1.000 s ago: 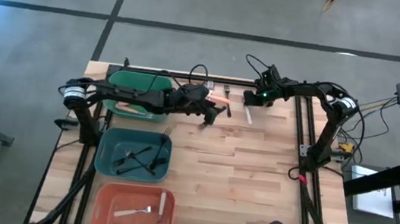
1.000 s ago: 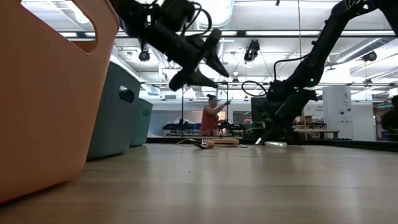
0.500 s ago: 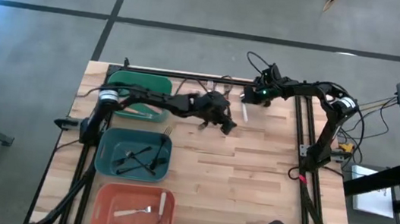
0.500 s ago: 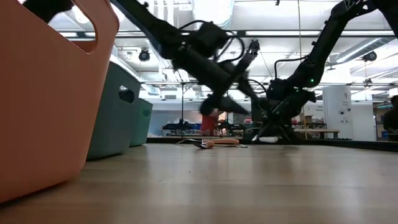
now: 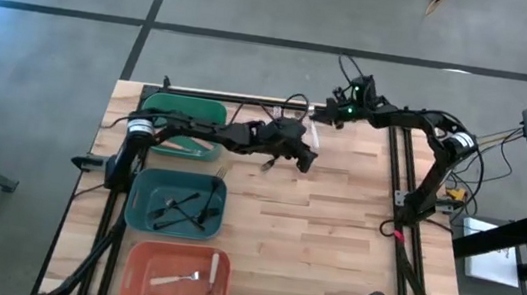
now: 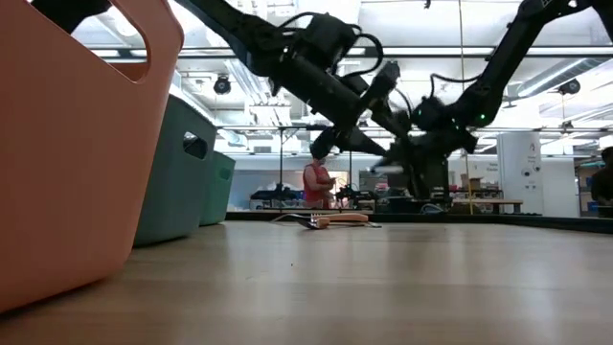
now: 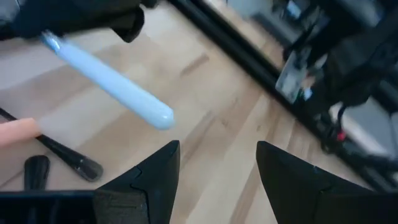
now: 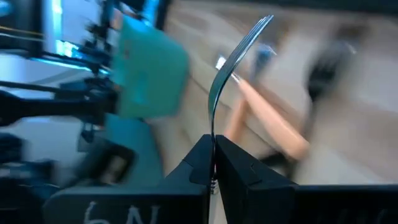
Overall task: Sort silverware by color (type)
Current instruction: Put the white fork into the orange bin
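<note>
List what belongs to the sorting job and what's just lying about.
Job: white-handled fork in right pincer; orange-handled fork on table; green bin; teal bin; salmon bin.
Lying about: cables beside table; person behind.

Three bins — green (image 5: 183,110), teal (image 5: 139,210), salmon (image 5: 136,280) — on a pale wood table (image 5: 333,237). White-handled forks (image 5: 177,279) lie in the salmon bin, black forks (image 5: 181,206) in the teal — arms dark.
</note>
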Tool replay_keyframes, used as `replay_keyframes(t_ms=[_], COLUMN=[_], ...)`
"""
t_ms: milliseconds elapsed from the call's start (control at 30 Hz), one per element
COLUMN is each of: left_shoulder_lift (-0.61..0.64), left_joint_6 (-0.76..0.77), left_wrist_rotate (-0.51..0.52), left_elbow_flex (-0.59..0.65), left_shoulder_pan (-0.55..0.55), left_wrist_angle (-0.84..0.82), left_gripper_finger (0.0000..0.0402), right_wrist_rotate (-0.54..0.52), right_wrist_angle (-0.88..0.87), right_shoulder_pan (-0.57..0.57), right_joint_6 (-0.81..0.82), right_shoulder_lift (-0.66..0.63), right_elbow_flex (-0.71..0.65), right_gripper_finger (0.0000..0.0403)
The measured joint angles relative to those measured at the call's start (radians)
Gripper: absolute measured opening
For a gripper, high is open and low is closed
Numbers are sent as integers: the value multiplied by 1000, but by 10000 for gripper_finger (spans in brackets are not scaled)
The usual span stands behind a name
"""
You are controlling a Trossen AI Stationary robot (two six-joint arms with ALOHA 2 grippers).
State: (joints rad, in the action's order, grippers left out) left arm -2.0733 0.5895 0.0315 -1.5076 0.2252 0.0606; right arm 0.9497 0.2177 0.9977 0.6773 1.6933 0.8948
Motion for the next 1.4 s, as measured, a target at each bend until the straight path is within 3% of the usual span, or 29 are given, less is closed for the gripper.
replay_keyframes(t_ms=[200,467,700,1400], left_shoulder_lift=[66,172,184,181], left_joint_6=[86,109,161,116], left_wrist_rotate=[62,198,105,5], left_elbow_flex=[144,280,342,266], left_shoulder_pan=[4,10,29,42], left_wrist_angle=[262,330,503,493], left_gripper_finger=[196,196,196,195], right_wrist_rotate=[45,93,133,89], right_wrist_angle=[206,318,404,428], right_shoulder_pan=[3,-7,-42,-128], right_joint_6=[133,208,241,211], right_shoulder_lift=[-34,-52,-70,-166], right_elbow_flex=[1,2,1,1], right_gripper_finger=[8,8,8,8])
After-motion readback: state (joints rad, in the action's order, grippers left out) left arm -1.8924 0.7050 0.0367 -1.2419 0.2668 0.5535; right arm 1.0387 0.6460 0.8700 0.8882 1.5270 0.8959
